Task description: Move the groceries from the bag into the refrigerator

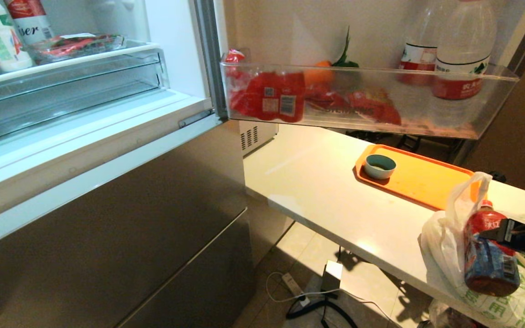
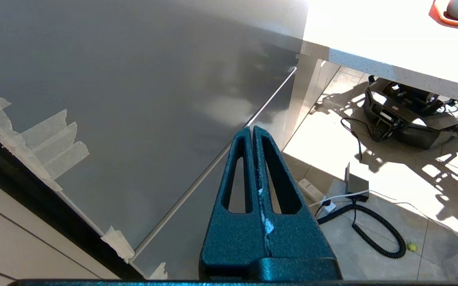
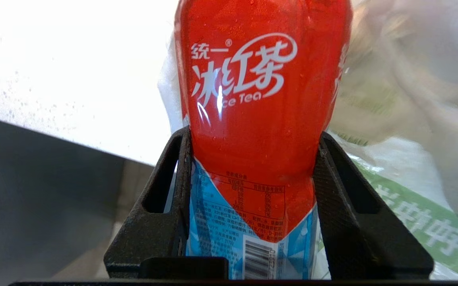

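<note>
Groceries, item one: iced-tea bottle (image 3: 253, 119), red label over blue, clamped across its middle between my right gripper (image 3: 253, 206) fingers. Smooth, rounded plastic, beaded with moisture; likely slippery, full and fairly heavy, so I judge a mid-body hold safest. It sits at lower right of the head view, against the crinkly white bag (image 1: 440, 246) on the pale counter (image 1: 317, 191). Refrigerator (image 1: 107, 218) stands open, upper left. Left gripper (image 2: 253, 135) pinched closed, empty.
</note>
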Controlling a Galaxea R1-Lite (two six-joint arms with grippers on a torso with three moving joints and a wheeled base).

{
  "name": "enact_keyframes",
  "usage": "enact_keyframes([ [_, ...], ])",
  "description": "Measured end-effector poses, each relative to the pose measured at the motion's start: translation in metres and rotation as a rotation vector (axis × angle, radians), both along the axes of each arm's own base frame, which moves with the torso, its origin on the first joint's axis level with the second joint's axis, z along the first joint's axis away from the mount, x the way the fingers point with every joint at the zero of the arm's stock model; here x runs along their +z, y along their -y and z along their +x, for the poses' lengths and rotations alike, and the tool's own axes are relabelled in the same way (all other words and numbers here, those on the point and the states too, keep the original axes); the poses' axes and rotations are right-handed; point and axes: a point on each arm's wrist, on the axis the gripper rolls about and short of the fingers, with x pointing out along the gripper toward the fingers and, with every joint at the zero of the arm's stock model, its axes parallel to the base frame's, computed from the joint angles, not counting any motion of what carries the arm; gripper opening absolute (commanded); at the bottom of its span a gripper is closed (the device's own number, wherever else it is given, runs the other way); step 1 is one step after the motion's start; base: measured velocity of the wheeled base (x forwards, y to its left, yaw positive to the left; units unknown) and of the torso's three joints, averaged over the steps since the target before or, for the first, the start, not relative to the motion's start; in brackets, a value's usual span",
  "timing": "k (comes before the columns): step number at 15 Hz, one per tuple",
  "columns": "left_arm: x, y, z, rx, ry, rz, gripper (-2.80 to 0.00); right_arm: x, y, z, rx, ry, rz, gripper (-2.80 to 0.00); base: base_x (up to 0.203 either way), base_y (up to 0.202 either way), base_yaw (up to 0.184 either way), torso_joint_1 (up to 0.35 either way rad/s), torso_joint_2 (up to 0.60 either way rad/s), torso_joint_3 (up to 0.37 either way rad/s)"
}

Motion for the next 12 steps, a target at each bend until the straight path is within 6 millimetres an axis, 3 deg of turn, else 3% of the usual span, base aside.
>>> enact_keyframes([
  [4, 0.000, 0.000, 0.000, 0.000, 0.000, 0.000, -2.80, -0.011, 0.010, 0.002, -0.001, -0.005, 0.102, -2.80, 0.000, 0.000, 0.000, 0.000, 0.00, 0.000],
  [12, 0.000, 0.000, 0.000, 0.000, 0.000, 0.000, -2.80, -0.011, 0.019, 0.032, 0.000, 0.047, 0.229, -2.80, 0.000, 0.000, 0.000, 0.000, 0.00, 0.000],
])
